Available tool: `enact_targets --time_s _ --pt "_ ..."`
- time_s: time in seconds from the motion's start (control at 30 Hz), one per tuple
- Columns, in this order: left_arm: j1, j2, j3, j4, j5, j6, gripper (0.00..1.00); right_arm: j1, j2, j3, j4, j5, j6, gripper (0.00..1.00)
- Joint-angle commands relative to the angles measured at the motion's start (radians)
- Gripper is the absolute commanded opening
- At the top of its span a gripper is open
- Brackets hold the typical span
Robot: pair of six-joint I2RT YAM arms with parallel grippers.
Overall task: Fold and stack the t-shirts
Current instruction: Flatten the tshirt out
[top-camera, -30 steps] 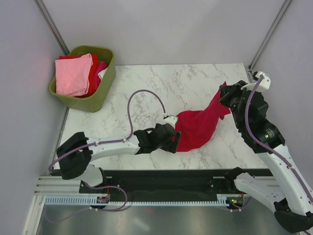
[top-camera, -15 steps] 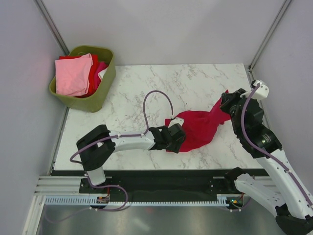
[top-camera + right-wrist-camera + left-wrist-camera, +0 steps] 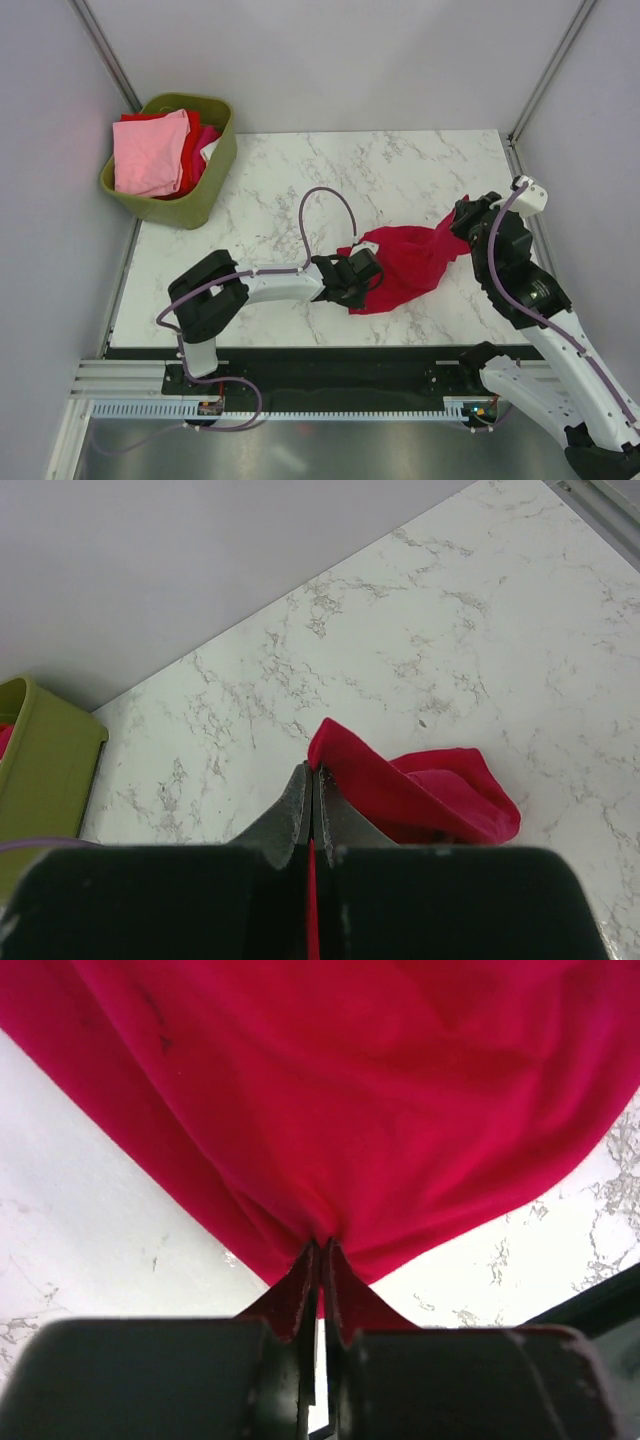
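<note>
A crimson red t-shirt (image 3: 410, 262) lies bunched on the marble table (image 3: 300, 190), right of centre. My left gripper (image 3: 366, 272) is shut on its near left edge; in the left wrist view the cloth (image 3: 350, 1110) puckers into the closed left gripper (image 3: 322, 1250). My right gripper (image 3: 462, 222) is shut on the shirt's right corner and holds it high above the table. In the right wrist view the red cloth (image 3: 410, 785) runs out of the closed right gripper (image 3: 315, 775). More t-shirts, light pink (image 3: 148, 152) and red, sit in the basket.
An olive-green plastic basket (image 3: 205, 195) stands at the table's far left corner. The left arm's purple cable (image 3: 325, 195) loops over the table's middle. The black front rail (image 3: 330, 355) runs along the near edge. Grey walls enclose the table.
The left gripper slid right onto the shirt's edge and shut on it. The right gripper came down and nearer with its corner, so the shirt hangs lower and flatter.
</note>
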Motion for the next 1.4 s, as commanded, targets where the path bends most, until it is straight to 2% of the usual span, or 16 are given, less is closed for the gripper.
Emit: enact_targets --time_s 0.0,0.17,0.33,0.37,0.5,0.57,0.6,0.63,0.73,0.8,0.83,0.87,0.93,0.97,1.1,1.37 --pt "-0.002 -0.02 -0.005 0.016 0.038 -0.034 0.02 -0.001 -0.028 -0.017 0.02 0.05 0.008 0.01" --pt "-0.052 -0.197 -0.011 -0.002 0.078 0.011 0.02 -0.001 -0.112 -0.002 -0.007 0.16 -0.008 0.02" --pt "-0.163 -0.273 0.111 -0.059 0.143 0.022 0.02 -0.003 -0.194 0.038 -0.026 0.238 -0.004 0.02" --pt "-0.189 -0.281 0.13 -0.06 0.205 0.022 0.02 -0.001 -0.203 0.047 -0.026 0.244 -0.006 0.02" --pt "-0.166 -0.43 0.112 0.025 0.298 -0.014 0.02 -0.001 -0.174 0.113 -0.029 0.22 -0.043 0.0" --pt "-0.022 -0.523 0.034 0.093 0.414 -0.085 0.02 -0.003 -0.137 0.131 -0.032 0.203 -0.05 0.0" --pt "0.057 -0.616 -0.091 0.158 0.487 -0.121 0.02 -0.001 -0.125 0.144 -0.033 0.196 -0.054 0.0" --pt "0.237 -0.656 -0.159 0.264 0.611 -0.207 0.02 -0.001 -0.109 0.147 -0.033 0.176 -0.052 0.0" --pt "0.517 -0.739 -0.337 0.264 0.641 -0.245 0.03 -0.003 -0.045 0.156 -0.033 0.125 -0.047 0.0" --pt "0.602 -0.732 -0.401 0.227 0.628 -0.232 0.14 -0.001 0.015 0.155 -0.032 0.093 -0.041 0.0" --pt "0.641 -0.707 -0.411 0.199 0.577 -0.211 0.49 -0.001 0.036 0.152 -0.033 0.062 -0.04 0.0" --pt "0.646 -0.697 -0.414 0.14 0.531 -0.202 0.68 -0.001 0.076 0.151 -0.033 0.047 -0.038 0.0" --pt "0.638 -0.687 -0.418 0.093 0.452 -0.159 0.8 -0.001 0.111 0.142 -0.033 0.016 -0.032 0.0" --pt "0.63 -0.696 -0.424 0.091 0.442 -0.142 0.95 -0.001 0.137 0.138 -0.032 0.001 -0.031 0.0" --pt "0.511 -0.752 -0.401 0.036 0.281 -0.067 0.95 -0.003 0.165 0.096 -0.024 0.019 -0.027 0.0" --pt "0.101 -0.712 -0.326 -0.056 0.053 -0.047 0.8 -0.003 0.178 0.029 -0.016 0.067 -0.037 0.0"
